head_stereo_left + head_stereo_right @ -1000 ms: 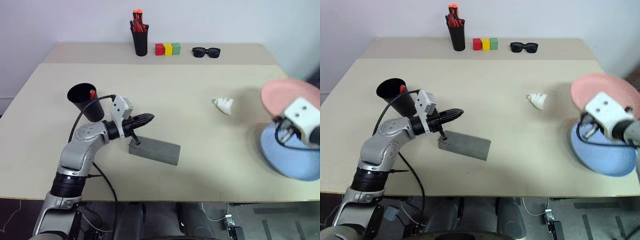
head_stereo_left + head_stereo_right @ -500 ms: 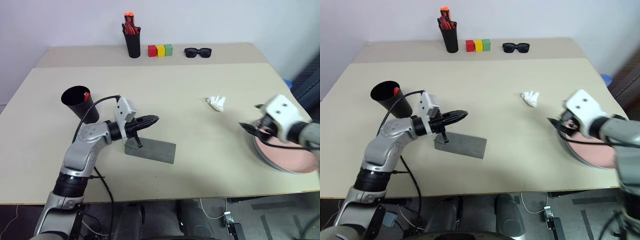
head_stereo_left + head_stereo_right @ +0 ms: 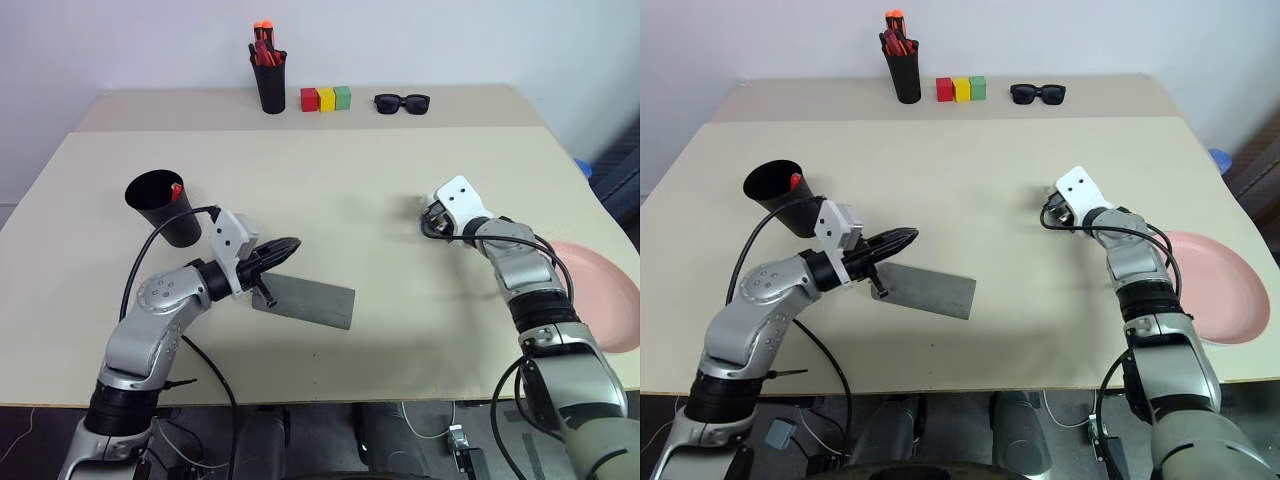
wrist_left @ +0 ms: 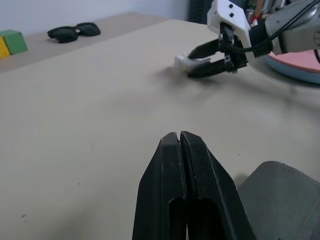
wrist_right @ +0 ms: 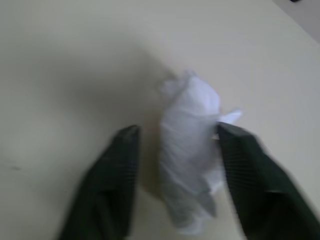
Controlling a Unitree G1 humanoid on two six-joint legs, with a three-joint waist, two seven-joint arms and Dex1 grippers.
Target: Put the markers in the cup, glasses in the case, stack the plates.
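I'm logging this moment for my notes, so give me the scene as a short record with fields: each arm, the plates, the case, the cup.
left gripper: fingers shut, empty, above the near end of the grey case
right gripper: fingers open on either side of a crumpled white tissue
plates: pink plate on top at the table's right edge
case: closed
cup: a red-capped marker inside

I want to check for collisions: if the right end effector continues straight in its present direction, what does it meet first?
Most likely the crumpled white paper wad on the beige table: it lies between the open fingers of the right end effector, apparently untouched. Depth is uncertain.
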